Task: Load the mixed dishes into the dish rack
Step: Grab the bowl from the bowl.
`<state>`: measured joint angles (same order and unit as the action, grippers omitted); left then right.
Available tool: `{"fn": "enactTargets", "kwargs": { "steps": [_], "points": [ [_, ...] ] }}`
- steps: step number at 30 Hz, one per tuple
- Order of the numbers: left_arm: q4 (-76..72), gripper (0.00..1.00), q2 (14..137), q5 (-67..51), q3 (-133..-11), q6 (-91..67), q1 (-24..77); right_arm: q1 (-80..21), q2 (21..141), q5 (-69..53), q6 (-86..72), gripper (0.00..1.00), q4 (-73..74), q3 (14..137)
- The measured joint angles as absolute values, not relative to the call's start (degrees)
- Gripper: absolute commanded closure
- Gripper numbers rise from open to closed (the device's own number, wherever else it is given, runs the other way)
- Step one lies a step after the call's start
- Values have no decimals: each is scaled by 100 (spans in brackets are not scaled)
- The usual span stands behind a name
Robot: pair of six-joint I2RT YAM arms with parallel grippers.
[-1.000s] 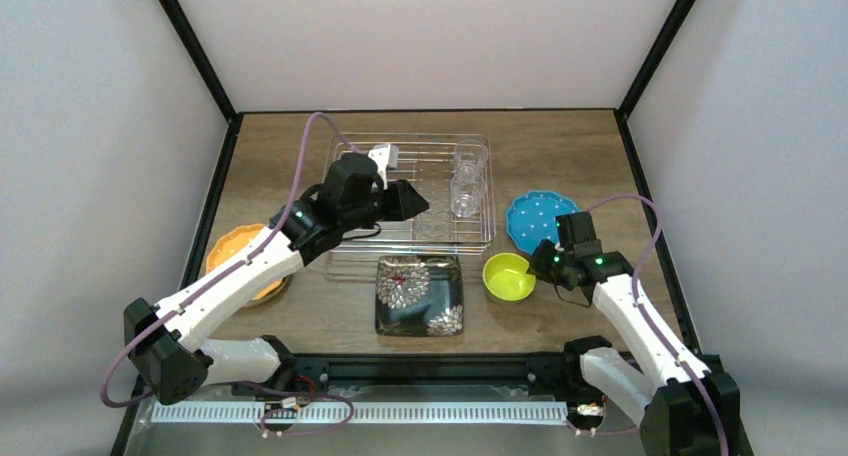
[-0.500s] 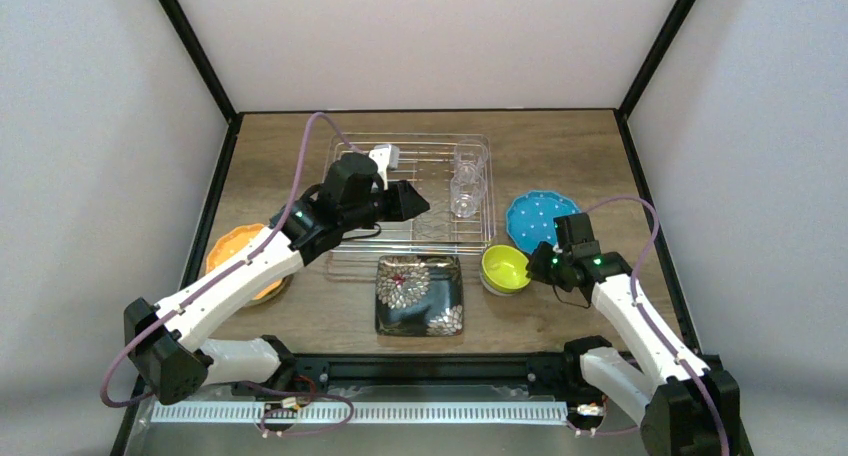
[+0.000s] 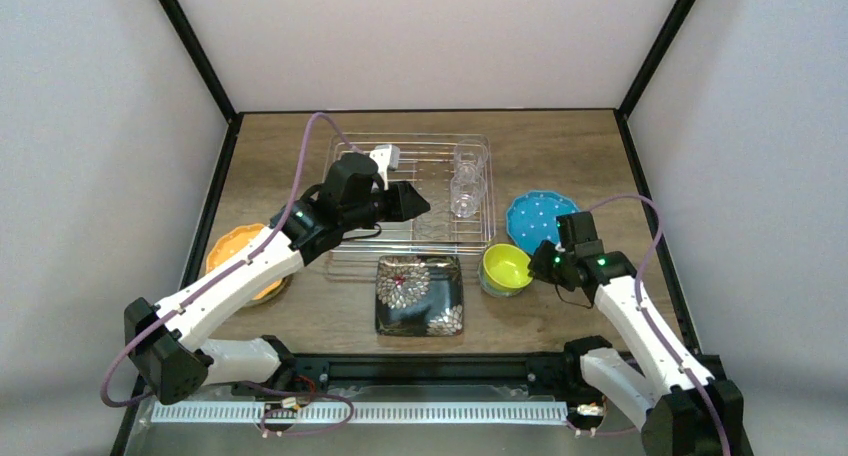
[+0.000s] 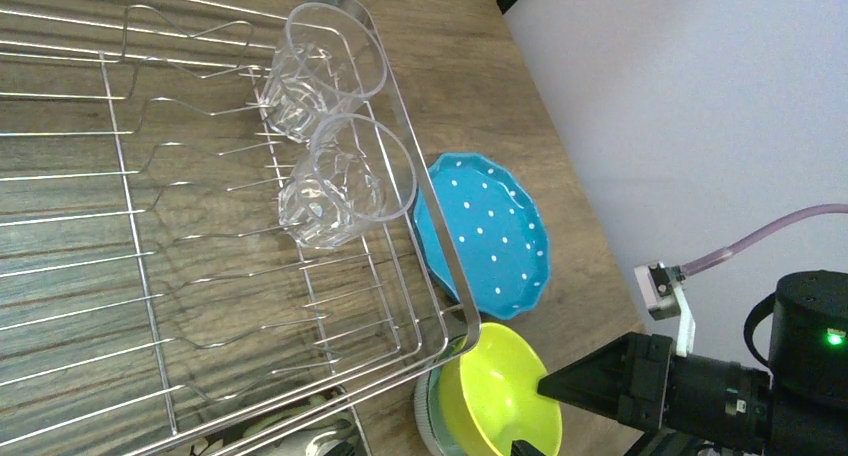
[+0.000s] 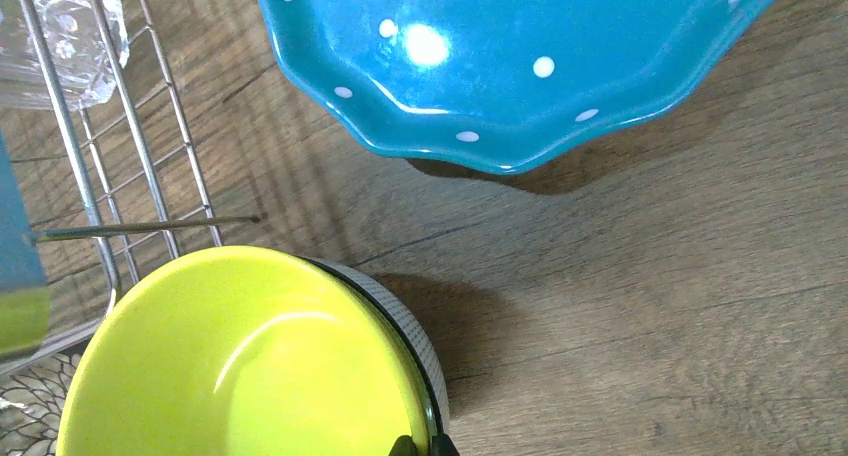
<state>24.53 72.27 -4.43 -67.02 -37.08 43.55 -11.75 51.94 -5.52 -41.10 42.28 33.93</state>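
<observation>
Right tool (image 3: pixel 538 260) grips small yellow-green bowl (image 3: pixel 505 268); next, lift it toward eleven o'clock into silver wire dish rack (image 3: pixel 425 163). Left tool (image 3: pixel 419 204) gapes empty.

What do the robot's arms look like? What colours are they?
The left arm and right arm are made of smooth white tube sections joined by chunky black joints. A thin purple cable loops along each one up to the wrist, and tiny green lights glow on the black parts. The left claw and right claw are black and wedge-shaped.

Wood table (image 3: pixel 560 146) — white walls (image 3: pixel 430 36)
</observation>
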Motion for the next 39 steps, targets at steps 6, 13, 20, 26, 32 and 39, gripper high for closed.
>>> {"fn": "enactTargets", "kwargs": {
  "steps": [6,13,20,26,32,39],
  "points": [
    [2451,9,7227,-482,-6700,-3715,4355,-1175,5076,-519,-4110,99,4324,3507],
    [2445,9,7227,-521,-6700,-3732,4355,-1173,5041,-462,-4110,99,4449,3597],
    [2366,9,7229,-528,-6659,-3750,4355,-1173,4958,-403,-4106,99,4584,3710],
    [2362,9,7229,-534,-6659,-3778,4355,-1173,4936,-379,-4099,99,4644,3806],
    [2362,9,7229,-548,-6650,-3850,4355,-1173,4864,-381,-4101,99,4709,3874],
    [2359,9,7229,-567,-6617,-3900,4355,-1173,4711,-384,-4106,99,4847,3948]
  ]
}}
